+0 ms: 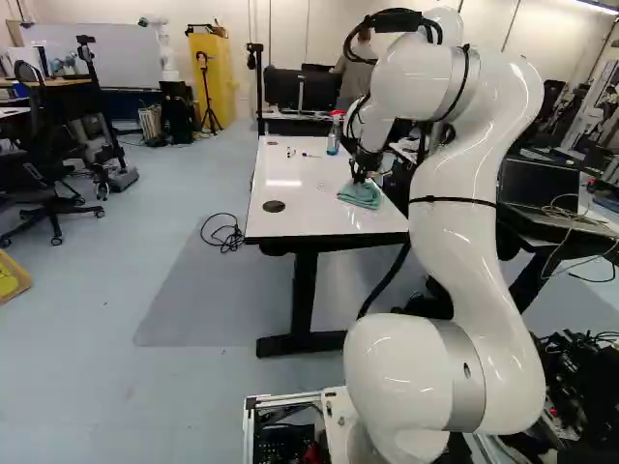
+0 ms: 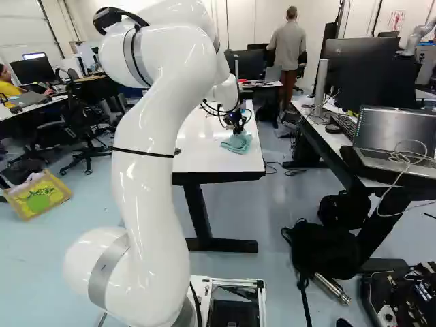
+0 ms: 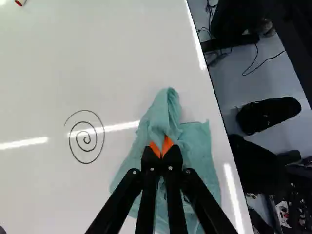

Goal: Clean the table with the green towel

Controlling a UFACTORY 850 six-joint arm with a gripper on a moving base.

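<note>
no text, label, brand, number or sign can be read. the thin red markings (image 2: 397, 19) on the pale wall (image 2: 357, 20), toward two o'clock in the right base view, are too small to make out. a small dark mark (image 1: 467, 370) sits on the grey ring-shaped band (image 1: 462, 387) of the glossy white arm (image 1: 459, 261), toward four o'clock in the left base view; whether it is a letter, a number or something else, i cannot tell.

A glossy, rounded white arm (image 1: 459, 251) wears grey bands (image 1: 466, 391), black straps (image 1: 453, 199), looping cables (image 1: 395, 14) and a black, orange-padded pincer (image 1: 359, 176)
</note>
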